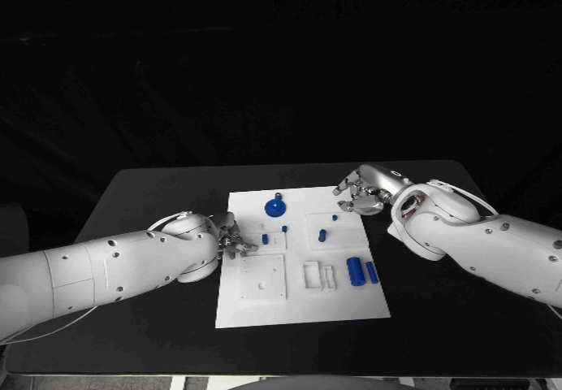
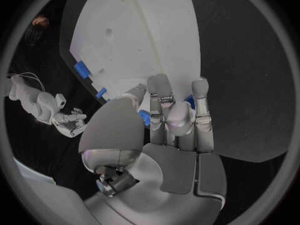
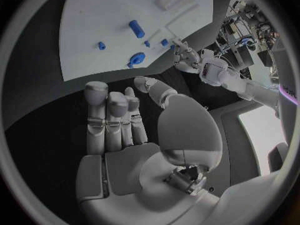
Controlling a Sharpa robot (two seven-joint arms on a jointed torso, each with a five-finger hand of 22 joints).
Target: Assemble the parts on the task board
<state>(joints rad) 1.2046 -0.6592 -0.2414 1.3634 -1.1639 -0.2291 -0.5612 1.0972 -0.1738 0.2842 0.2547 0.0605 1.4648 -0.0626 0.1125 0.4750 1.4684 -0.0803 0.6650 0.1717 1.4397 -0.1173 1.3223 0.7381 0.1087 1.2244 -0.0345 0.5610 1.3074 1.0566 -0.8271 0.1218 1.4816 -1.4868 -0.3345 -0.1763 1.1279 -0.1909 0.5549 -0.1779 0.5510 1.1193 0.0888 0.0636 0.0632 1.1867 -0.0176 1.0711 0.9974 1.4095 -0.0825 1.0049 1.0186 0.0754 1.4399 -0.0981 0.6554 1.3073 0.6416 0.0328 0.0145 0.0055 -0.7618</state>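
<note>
Dim, dark surroundings; the white task board glows brightly, and wrist views bend at the edges.

White task board on black table

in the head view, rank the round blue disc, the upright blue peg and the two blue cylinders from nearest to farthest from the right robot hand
1. Upright blue peg, mid-board.
2. Two blue cylinders, toward the board's near right side.
3. Round blue disc, at the board's far edge.

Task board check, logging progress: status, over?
Left hand at task board left edge, empty. Right hand empty, off far right corner. Blue parts loose. Nothing blocking.
</note>
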